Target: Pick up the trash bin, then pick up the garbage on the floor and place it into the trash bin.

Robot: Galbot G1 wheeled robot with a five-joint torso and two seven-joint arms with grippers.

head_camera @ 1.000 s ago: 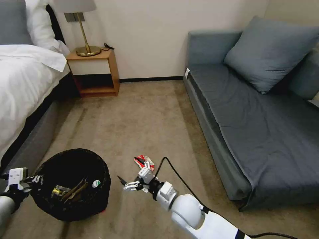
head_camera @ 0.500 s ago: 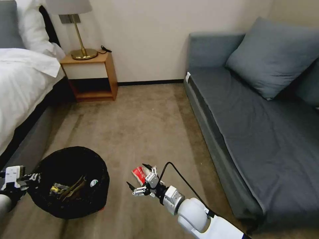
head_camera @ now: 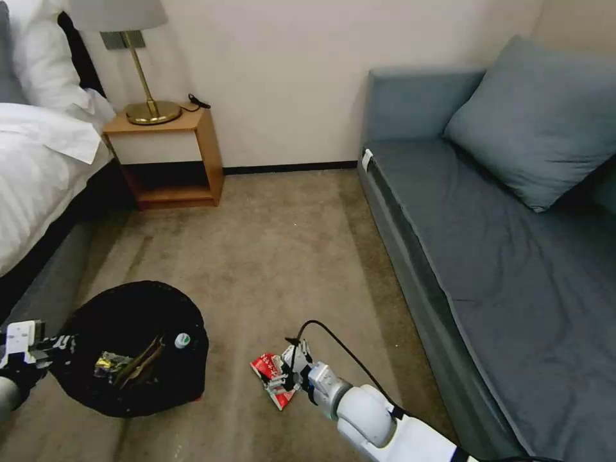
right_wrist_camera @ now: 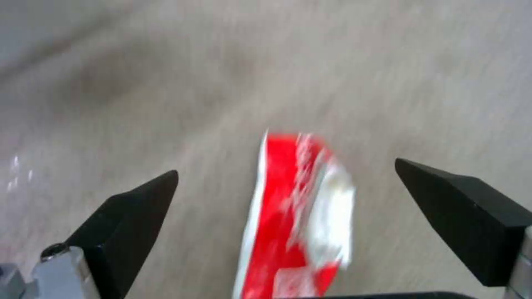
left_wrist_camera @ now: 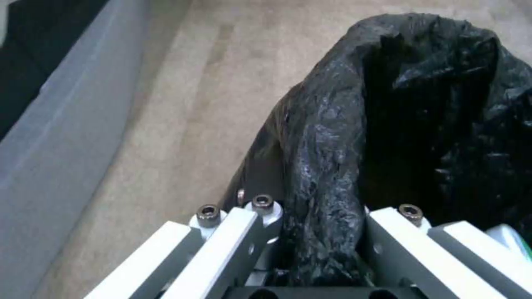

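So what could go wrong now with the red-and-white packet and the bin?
The right gripper is open around the red-and-white packet, which lies thin and flat on the carpet; the fingertips may close above it or drag it aside.

The left gripper holds the trash bin by its liner-covered rim, and the slick plastic could slip or tear.

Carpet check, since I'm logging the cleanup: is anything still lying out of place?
Yes: one red-and-white packet lies crumpled on the carpet, between the open right gripper's fingers, outside the trash bin held by the left gripper.
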